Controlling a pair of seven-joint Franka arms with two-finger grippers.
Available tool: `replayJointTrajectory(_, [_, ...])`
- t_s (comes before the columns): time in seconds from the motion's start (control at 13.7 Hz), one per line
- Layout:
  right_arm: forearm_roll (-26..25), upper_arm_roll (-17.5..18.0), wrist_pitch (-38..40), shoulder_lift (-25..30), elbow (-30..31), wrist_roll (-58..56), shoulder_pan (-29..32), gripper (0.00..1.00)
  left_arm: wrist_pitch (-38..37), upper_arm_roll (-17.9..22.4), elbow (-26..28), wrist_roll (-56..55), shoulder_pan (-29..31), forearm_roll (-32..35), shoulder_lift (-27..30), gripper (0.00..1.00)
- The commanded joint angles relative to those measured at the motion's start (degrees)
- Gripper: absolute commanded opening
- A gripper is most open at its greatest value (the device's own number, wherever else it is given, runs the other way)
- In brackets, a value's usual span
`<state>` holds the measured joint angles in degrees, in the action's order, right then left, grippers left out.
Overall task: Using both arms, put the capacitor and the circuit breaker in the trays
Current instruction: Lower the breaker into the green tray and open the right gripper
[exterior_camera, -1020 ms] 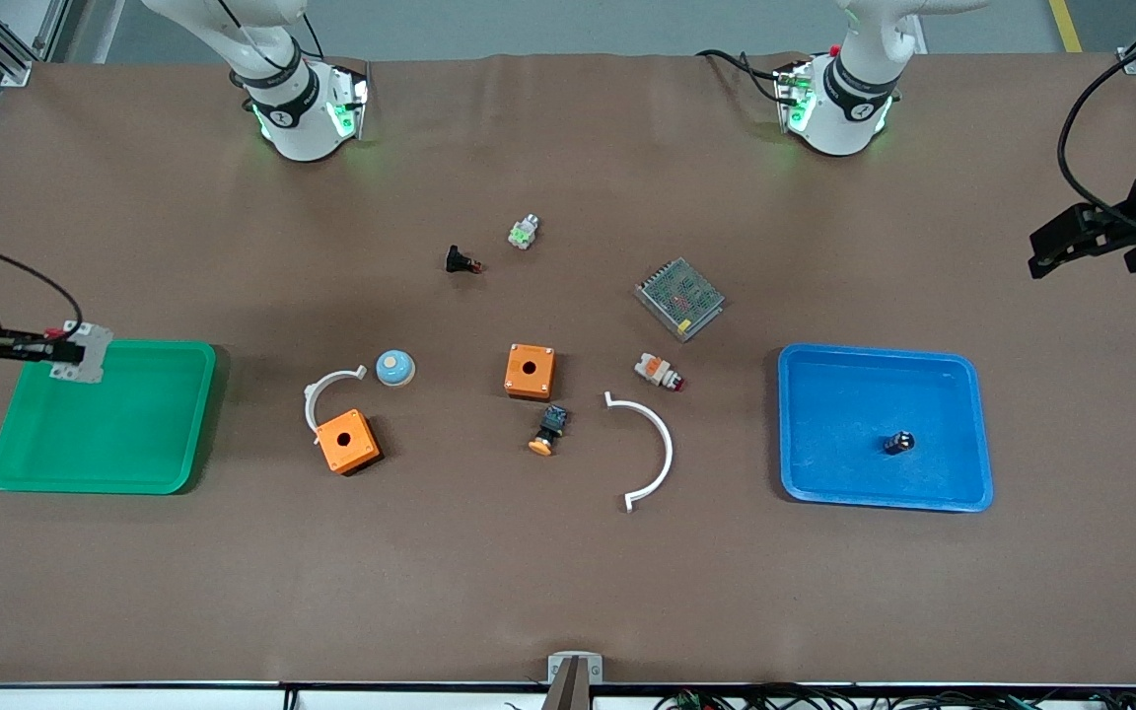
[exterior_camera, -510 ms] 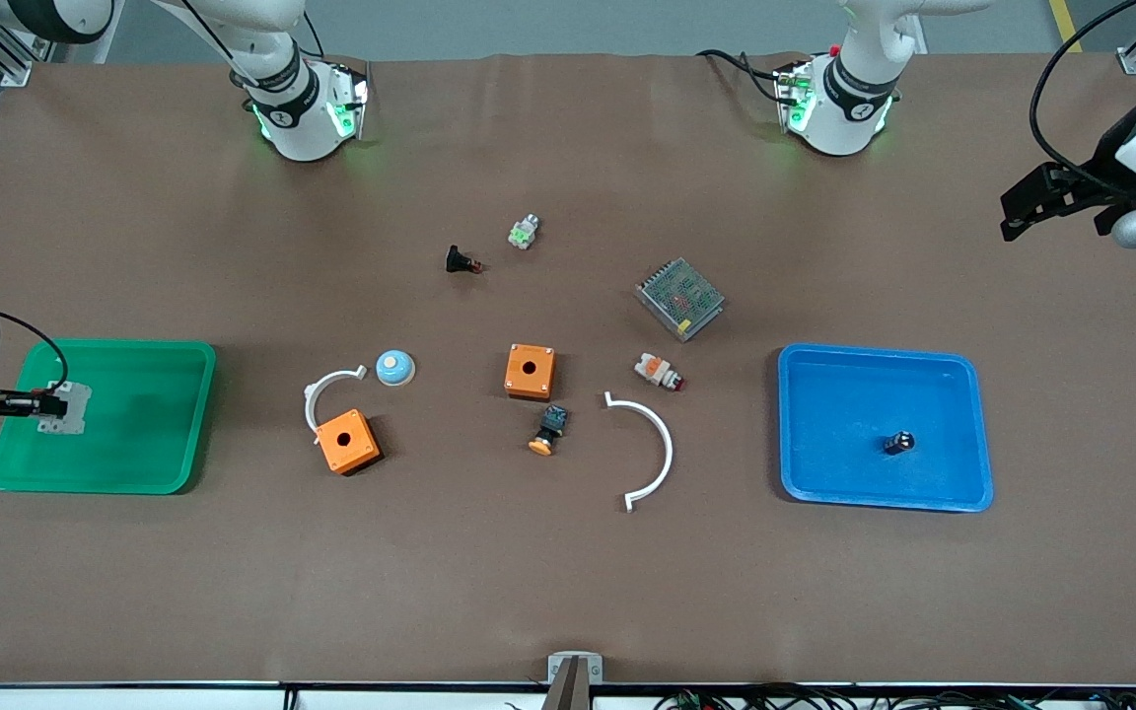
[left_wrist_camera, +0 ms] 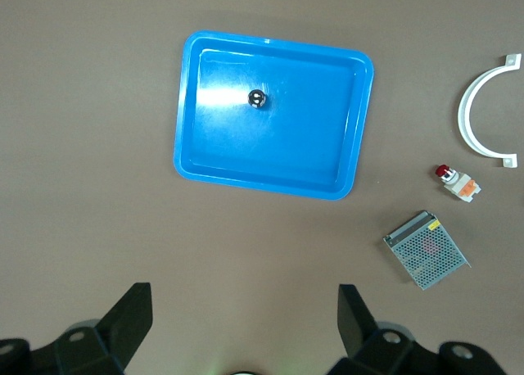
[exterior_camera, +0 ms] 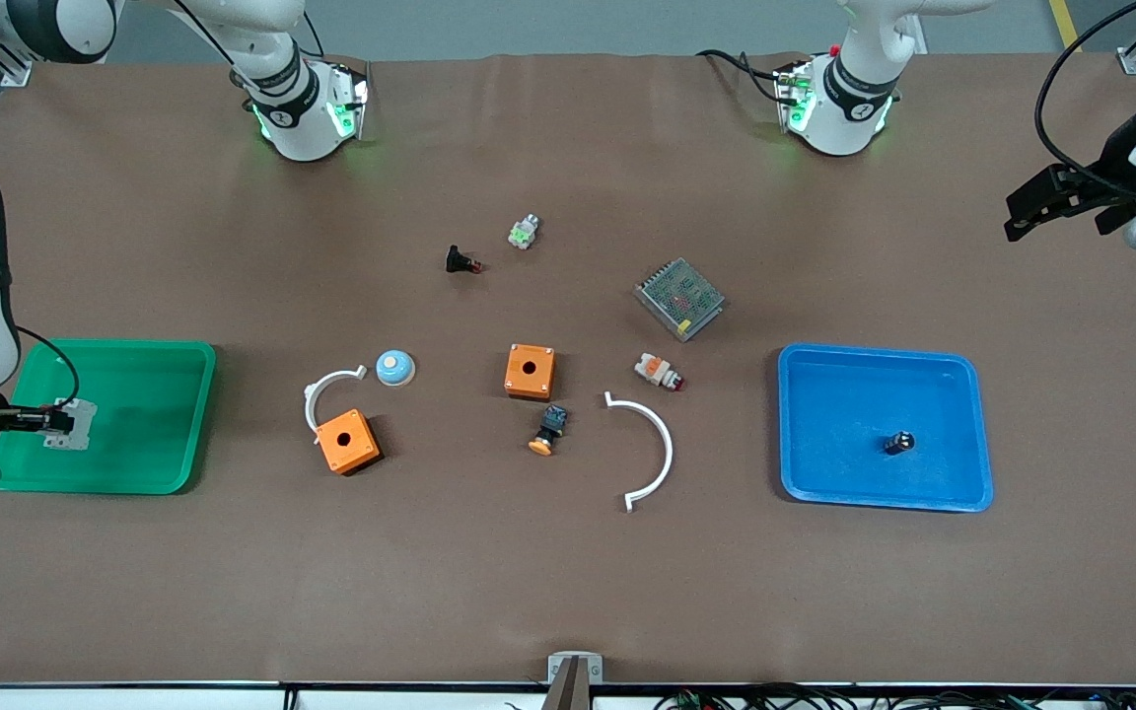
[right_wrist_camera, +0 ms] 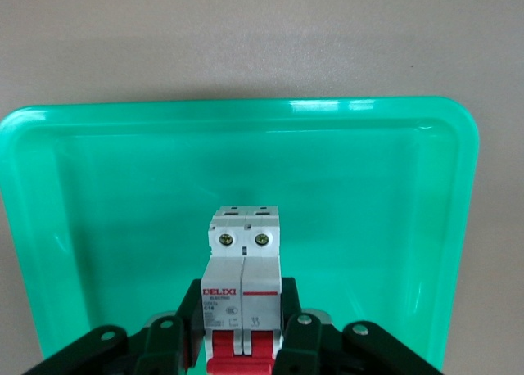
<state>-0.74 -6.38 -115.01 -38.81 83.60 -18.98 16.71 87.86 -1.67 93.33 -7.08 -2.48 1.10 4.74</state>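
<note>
Lowered since before: my right gripper, clamping the breaker above the green tray.
Left gripper hovers spread wide, 1 o'clock of the blue tray; capacitor lies inside.

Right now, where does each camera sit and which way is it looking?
Front view: high across the table, facing both bases; shows the right gripper holding the white-grey circuit breaker over the green plastic tray.
Left wrist view: looks down past the open left gripper at the blue plastic tray holding the small black capacitor.
Right wrist view: looks along its fingers at the breaker.
The front and left wrist views share the blue tray.
</note>
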Motion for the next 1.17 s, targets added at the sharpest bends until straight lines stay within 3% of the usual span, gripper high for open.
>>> replayJointTrajectory(0.0, [0.30,1.28,-0.73,-1.79,-1.42,-0.45,1.49,0.05,0.82,0.18,0.10,-0.39,-0.68,-0.67,0.10,1.00])
replayJointTrajectory(0.51, [2.76,1.28,-2.14,-4.08,-1.34,-0.54,2.28,0.12,0.38,0.18,-3.76,0.22,-0.68,-0.05,-2.72,1.00])
replayJointTrajectory(0.58, [2.76,1.28,-2.32,-4.17,-1.34,-0.54,2.28,0.20,0.38,0.18,-3.85,0.31,-0.59,-0.05,-2.98,1.00])
replayJointTrajectory(0.66, [2.67,1.28,-2.15,-4.17,-1.34,-0.54,2.19,0.55,0.38,0.18,-3.85,0.31,-0.59,-0.05,-2.98,1.00])
replayJointTrajectory(0.73, [2.67,1.28,-1.88,-4.08,-1.42,-0.54,2.19,1.00,0.38,0.18,-3.85,0.31,-0.59,-0.05,-2.98,1.00])
replayJointTrajectory(0.95, [2.49,1.37,3.36,-2.51,-1.51,0.07,1.23,1.00,-0.23,0.18,-3.85,0.49,-0.42,-0.05,-2.90,1.00])
replayJointTrajectory(1.09, [2.58,1.54,8.81,1.79,-1.34,2.78,-0.52,1.00,-0.59,0.18,-3.85,0.40,-0.51,-0.05,-2.89,1.00])
